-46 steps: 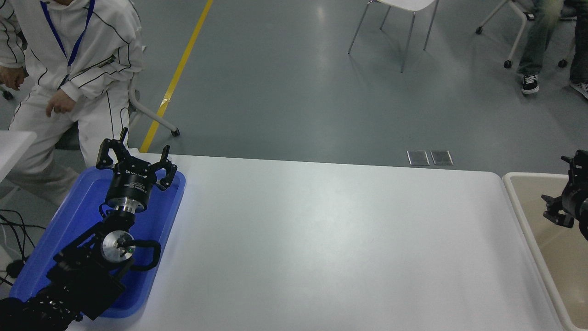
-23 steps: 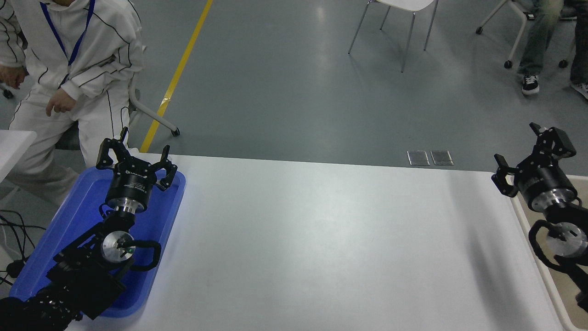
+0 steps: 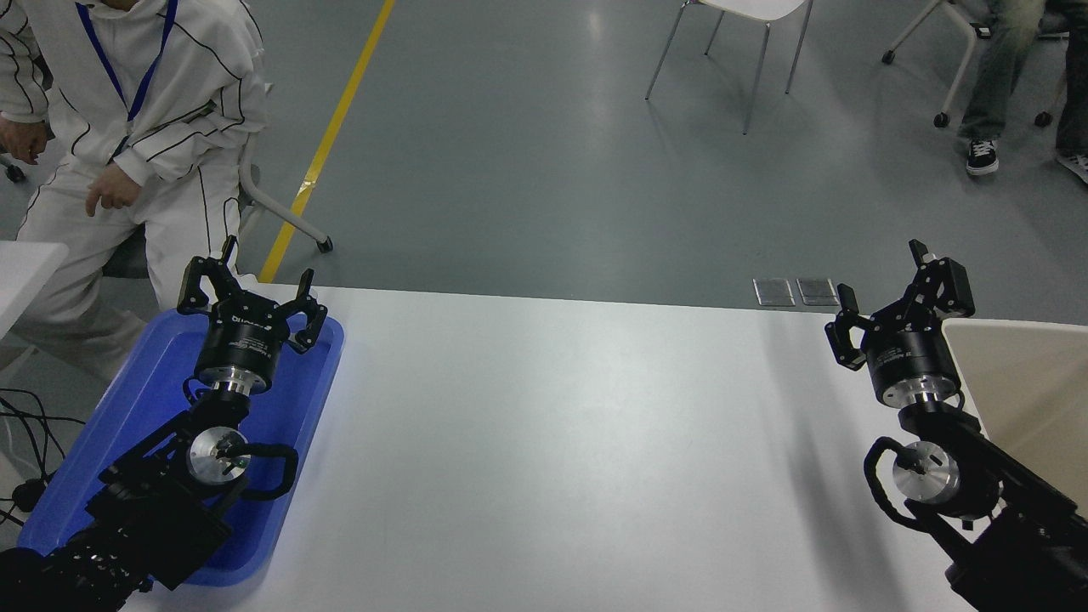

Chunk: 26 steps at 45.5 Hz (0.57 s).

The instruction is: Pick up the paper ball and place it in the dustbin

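Note:
The paper ball is out of view. The beige dustbin (image 3: 1024, 374) shows at the right edge, beside the white table, its inner wall and rim partly hidden by my right arm. My right gripper (image 3: 897, 293) is open and empty, held over the table's far right corner just left of the dustbin's rim. Over the far end of the blue tray (image 3: 136, 408) at the lower left, my left gripper (image 3: 251, 293) is parked, open with nothing in it.
A person in white clothes (image 3: 127, 127) sits at the far left beyond the table. A white chair (image 3: 731, 34) and another seated person's legs (image 3: 1003, 76) are farther back on the grey floor. Cables (image 3: 21, 442) hang at the left edge.
My right arm has swung out from over the dustbin to the left and up, now standing over the table's right end, gripper open throughout. The left arm has not moved.

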{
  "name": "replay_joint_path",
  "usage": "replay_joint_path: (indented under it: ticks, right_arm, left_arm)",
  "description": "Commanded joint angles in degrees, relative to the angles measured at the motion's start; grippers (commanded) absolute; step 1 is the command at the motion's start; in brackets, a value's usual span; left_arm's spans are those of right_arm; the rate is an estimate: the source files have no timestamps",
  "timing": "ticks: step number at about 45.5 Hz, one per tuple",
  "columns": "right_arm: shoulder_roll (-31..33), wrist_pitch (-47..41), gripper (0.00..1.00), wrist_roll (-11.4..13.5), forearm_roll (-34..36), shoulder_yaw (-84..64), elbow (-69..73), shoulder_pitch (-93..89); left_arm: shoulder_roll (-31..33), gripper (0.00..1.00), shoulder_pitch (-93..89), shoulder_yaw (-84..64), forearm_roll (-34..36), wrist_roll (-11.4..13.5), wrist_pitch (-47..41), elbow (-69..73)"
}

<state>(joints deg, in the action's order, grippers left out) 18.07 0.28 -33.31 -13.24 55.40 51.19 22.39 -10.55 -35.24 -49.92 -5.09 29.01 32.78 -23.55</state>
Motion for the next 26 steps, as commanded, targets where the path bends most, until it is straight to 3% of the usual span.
replay_joint_path:
  ticks: [1, 26]
  right_arm:
    - [-1.8, 2.4, 1.0, -0.9, -3.2, -0.7, 0.4, -0.1]
    - [-1.9, 2.0, 1.0, -0.9, -3.1, -1.9, 0.1, -1.0]
  left_arm:
    - [0.0, 1.0, 0.0, 0.0, 0.0, 0.0, 0.0, 0.0]
    - [0.0, 1.0, 0.0, 0.0, 0.0, 0.0, 0.0, 0.0]
